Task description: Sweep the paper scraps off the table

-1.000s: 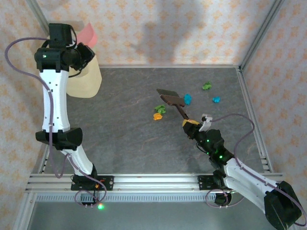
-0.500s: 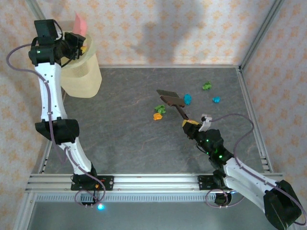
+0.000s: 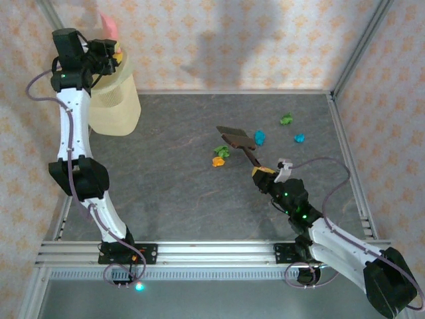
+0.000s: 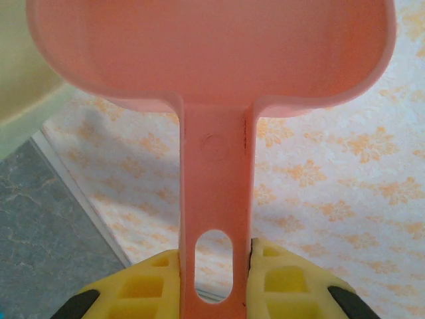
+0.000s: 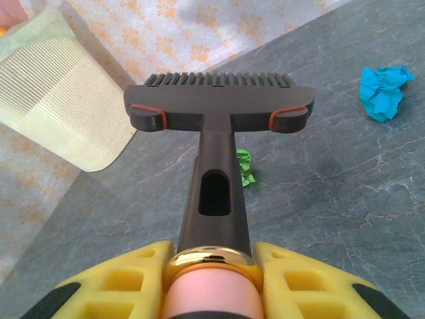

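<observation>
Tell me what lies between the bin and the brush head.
Nothing. In the top view, the stretch of table between the bin and the brush head is bare.

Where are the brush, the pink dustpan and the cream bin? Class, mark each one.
brush [image 5: 219,105]: right wrist view, on its dark head.
pink dustpan [image 4: 214,193]: left wrist view, on its handle.
cream bin [image 3: 119,106]: top external view, on its side wall.
</observation>
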